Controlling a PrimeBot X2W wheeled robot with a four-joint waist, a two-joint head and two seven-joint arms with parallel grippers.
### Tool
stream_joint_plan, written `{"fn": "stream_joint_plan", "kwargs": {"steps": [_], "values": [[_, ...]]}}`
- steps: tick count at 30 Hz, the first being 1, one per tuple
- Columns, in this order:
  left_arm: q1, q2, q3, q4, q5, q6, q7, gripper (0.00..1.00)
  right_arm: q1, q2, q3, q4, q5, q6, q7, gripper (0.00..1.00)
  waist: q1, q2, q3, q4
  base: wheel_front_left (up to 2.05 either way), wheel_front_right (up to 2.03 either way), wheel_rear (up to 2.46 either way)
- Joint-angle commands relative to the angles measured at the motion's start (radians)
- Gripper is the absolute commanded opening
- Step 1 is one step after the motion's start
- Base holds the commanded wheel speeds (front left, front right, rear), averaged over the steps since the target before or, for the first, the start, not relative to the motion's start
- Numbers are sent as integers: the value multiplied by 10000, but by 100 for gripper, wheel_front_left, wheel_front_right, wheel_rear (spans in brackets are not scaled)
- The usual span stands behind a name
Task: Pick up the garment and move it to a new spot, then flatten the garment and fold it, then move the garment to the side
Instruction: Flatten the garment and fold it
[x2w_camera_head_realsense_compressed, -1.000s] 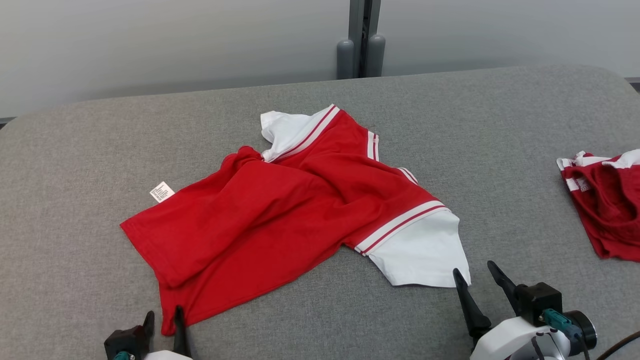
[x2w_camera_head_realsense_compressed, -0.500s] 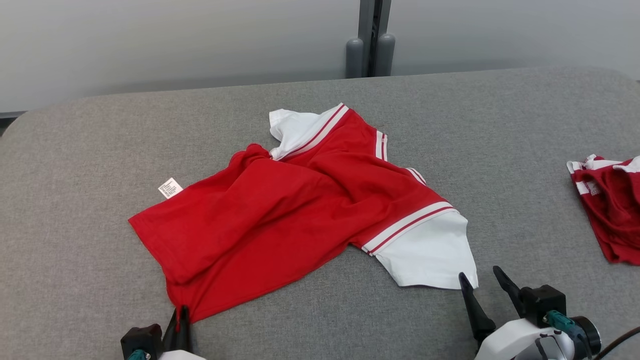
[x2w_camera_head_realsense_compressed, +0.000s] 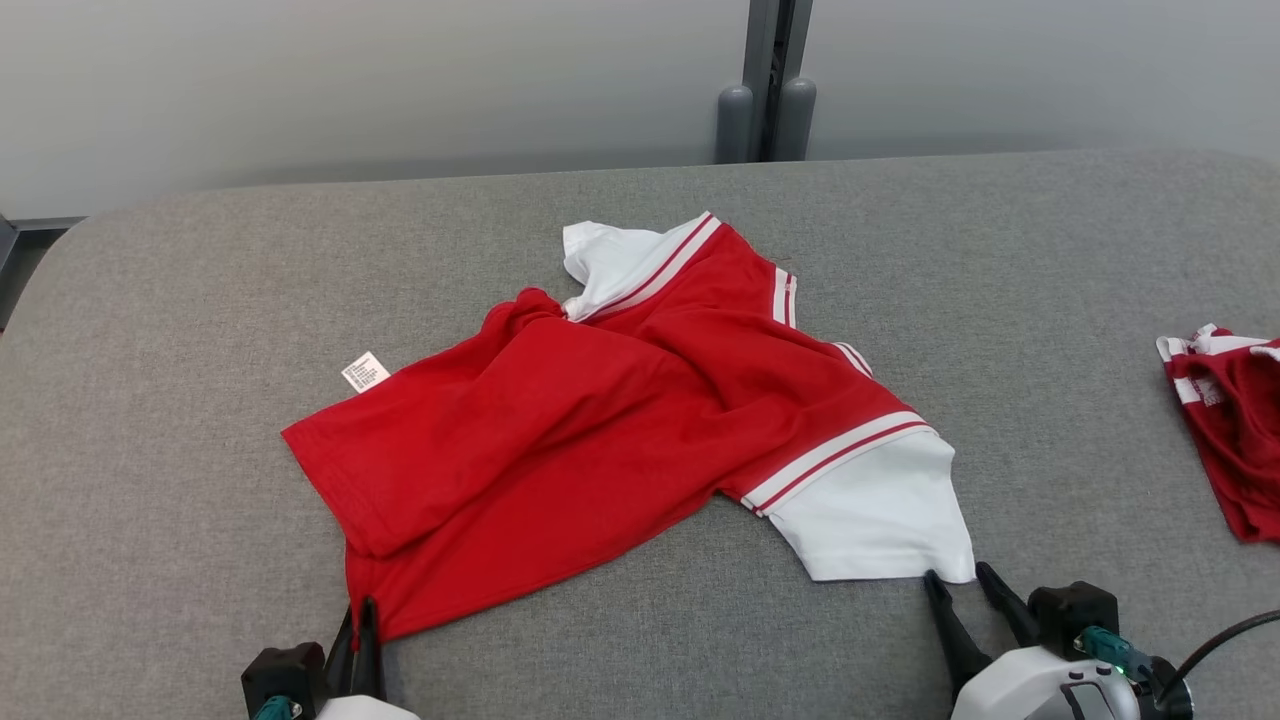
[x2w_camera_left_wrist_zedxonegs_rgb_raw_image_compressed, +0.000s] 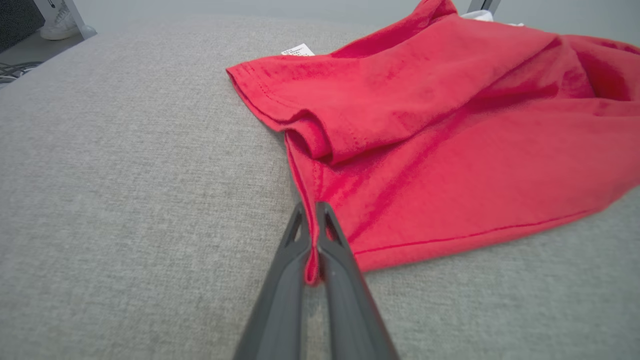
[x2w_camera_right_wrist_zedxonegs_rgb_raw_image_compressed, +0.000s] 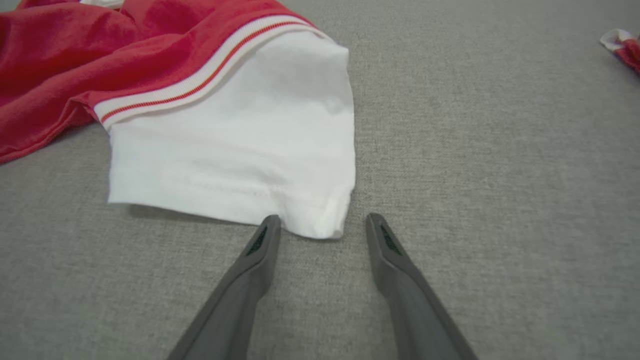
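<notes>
Our left jaws pinch the near corner of the red shirt (x2w_camera_head_realsense_compressed: 600, 430) on the table (x2w_camera_head_realsense_compressed: 1050, 300). Our right jaws are wide, the white sleeve (x2w_camera_right_wrist_zedxonegs_rgb_raw_image_compressed: 235, 140) corner between their tips.

Comes across as a robotics lab or test room, not a home. A big padded table (x2w_camera_head_realsense_compressed: 200, 300) wrapped in grey fabric is set against plain pale wall panels (x2w_camera_head_realsense_compressed: 300, 80), split by a grey post (x2w_camera_head_realsense_compressed: 765, 90) at top centre. Loose cables (x2w_camera_left_wrist_zedxonegs_rgb_raw_image_compressed: 15, 77) and a white shoe (x2w_camera_left_wrist_zedxonegs_rgb_raw_image_compressed: 56, 24) can be spotted on the floor, upper left of the left wrist view.
</notes>
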Motion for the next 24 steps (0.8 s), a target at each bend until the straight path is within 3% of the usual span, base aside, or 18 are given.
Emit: {"fn": "stream_joint_plan", "kwargs": {"steps": [1,2,3,5,10,16,21,24], "values": [[-10,43,34,-54,75,-28,1,0,-96,-14,20,121,32,-1,22,46,0,0,-1,1,0,0,0],[-25,44,36,-82,97,-30,1,0,-146,-8,51,178,76,1,22,35,0,0,-9,0,0,0,0],[-30,44,38,-102,88,-33,1,0,-187,-8,68,213,105,1,20,11,0,0,-24,-2,0,0,0],[-9,44,32,-121,109,-43,1,0,-252,-13,83,315,262,-1,20,0,0,0,-69,-7,0,0,0],[35,44,169,-323,237,-49,1,0,-319,-18,145,18,459,-1,17,0,0,0,-226,-27,0,0,0],[-233,61,766,-1443,636,-195,-1,0,-141,-219,-330,-1818,753,1,14,0,0,0,-689,-194,0,0,0],[-1079,427,1287,-2649,1126,-577,-5,0,-899,-723,-482,-3812,1001,1,14,0,0,0,-1071,-432,0,0,0],[-2046,1000,1275,-2902,1507,-911,-5,0,-1753,-1177,-444,-4669,1109,-1,16,0,0,0,-1206,-532,0,0,0]]}}
